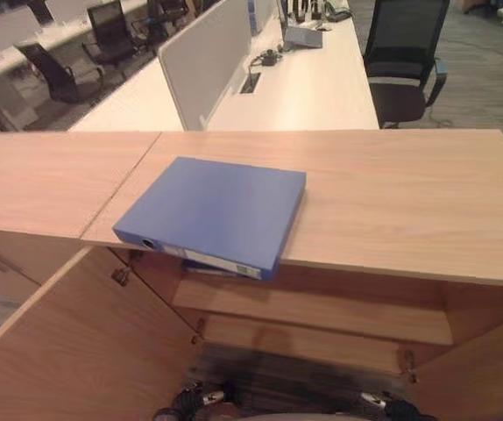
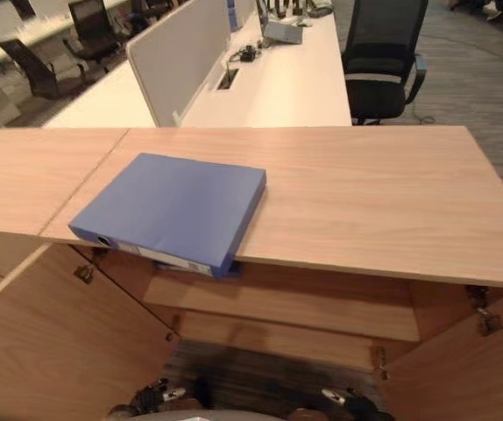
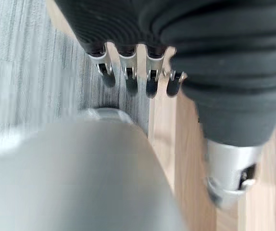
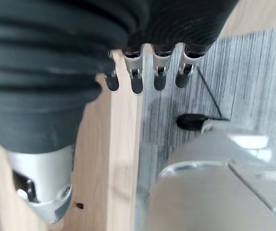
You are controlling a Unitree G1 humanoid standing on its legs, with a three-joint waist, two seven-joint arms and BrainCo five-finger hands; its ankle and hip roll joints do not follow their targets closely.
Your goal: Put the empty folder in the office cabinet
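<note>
The flat blue plastic folder (image 1: 212, 210) lies on the light wooden cabinet top (image 1: 392, 189), one corner overhanging the open shelves (image 1: 322, 311), handy for grasping. The left hand (image 3: 138, 72) and right hand (image 4: 147, 72) hang low, fingers relaxed, holding nothing.

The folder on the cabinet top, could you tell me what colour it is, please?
Blue; the folder shows best in the left eye view.
</note>
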